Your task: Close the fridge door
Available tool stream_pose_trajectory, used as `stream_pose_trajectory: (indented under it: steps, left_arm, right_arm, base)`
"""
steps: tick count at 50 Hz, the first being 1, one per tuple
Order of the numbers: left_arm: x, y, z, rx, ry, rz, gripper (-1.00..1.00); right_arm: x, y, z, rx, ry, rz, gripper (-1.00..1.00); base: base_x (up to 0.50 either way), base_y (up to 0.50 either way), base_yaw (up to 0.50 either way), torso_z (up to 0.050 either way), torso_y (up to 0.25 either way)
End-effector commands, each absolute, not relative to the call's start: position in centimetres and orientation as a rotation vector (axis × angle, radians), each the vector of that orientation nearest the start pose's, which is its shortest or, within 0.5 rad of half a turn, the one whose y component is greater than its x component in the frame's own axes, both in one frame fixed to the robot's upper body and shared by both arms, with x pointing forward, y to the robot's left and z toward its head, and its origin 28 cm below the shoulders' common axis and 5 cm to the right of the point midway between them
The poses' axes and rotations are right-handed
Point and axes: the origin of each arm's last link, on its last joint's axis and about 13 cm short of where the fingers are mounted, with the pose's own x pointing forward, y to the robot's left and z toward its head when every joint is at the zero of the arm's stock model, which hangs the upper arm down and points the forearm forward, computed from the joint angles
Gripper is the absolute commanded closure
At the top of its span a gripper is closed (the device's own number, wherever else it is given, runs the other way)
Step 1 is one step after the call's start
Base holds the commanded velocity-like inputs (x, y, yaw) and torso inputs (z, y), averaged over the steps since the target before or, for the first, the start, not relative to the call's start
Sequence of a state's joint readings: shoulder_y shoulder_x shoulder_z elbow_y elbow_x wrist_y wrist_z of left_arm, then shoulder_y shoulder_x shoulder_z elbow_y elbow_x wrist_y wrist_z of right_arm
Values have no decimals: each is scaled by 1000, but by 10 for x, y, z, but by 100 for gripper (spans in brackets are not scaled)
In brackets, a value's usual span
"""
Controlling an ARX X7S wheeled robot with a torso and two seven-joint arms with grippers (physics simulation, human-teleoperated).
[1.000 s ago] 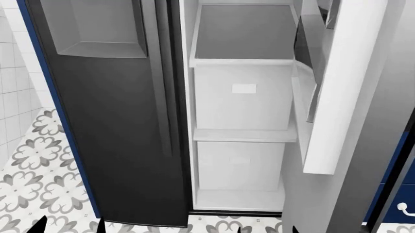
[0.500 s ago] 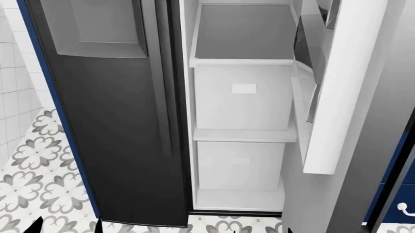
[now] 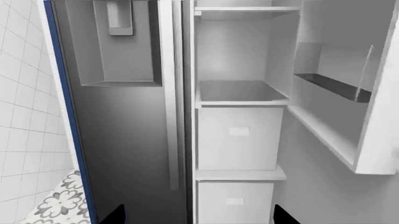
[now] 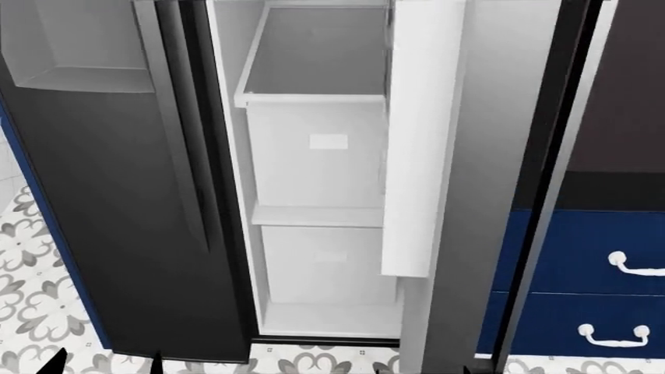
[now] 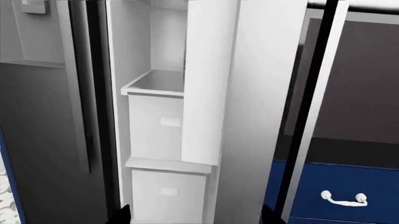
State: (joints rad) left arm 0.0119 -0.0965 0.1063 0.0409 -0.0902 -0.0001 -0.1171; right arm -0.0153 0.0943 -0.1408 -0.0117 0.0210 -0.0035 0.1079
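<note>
The fridge door (image 4: 488, 156) stands open to the right of the compartment. In the head view it shows edge-on: white lining, silver-grey edge, dark outer face. The left wrist view shows the fridge door (image 3: 324, 60) from inside, with its bin shelves. In the right wrist view the fridge door (image 5: 249, 116) is straight ahead, edge-on. My left gripper (image 3: 198, 217) is open with nothing between its tips, facing the compartment's left post. My right gripper (image 5: 197, 218) is open and empty too, apart from the door. Left fingertips (image 4: 54, 363) peek in at the head view's lower edge.
The dark door with the dispenser niche (image 4: 104, 195) is shut at the left. Two white drawers (image 4: 322, 156) fill the lower part of the open compartment. Blue cabinet drawers (image 4: 592, 273) with white handles stand right of the open door. Patterned floor tiles (image 4: 21, 296) and a white tiled wall (image 3: 25, 116) lie left.
The head view has swung right: the fridge now sits further left, the open door shows edge-on instead of its bin side, and the blue drawers have come into view.
</note>
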Motion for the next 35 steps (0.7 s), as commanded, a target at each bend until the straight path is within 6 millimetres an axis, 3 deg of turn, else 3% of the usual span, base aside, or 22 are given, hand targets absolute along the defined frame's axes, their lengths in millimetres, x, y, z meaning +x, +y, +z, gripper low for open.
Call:
stream_pose_trajectory:
  steps: [1, 35]
  left_arm:
    - [206, 205, 18, 23, -17, 5, -100]
    - [207, 205, 17, 21, -16, 7, -100]
  right_arm:
    - [204, -92, 12, -64, 10, 30, -100]
    - [205, -92, 11, -61, 13, 32, -100]
  base:
    - [0, -500, 0, 0, 0]
    - [0, -500, 0, 0, 0]
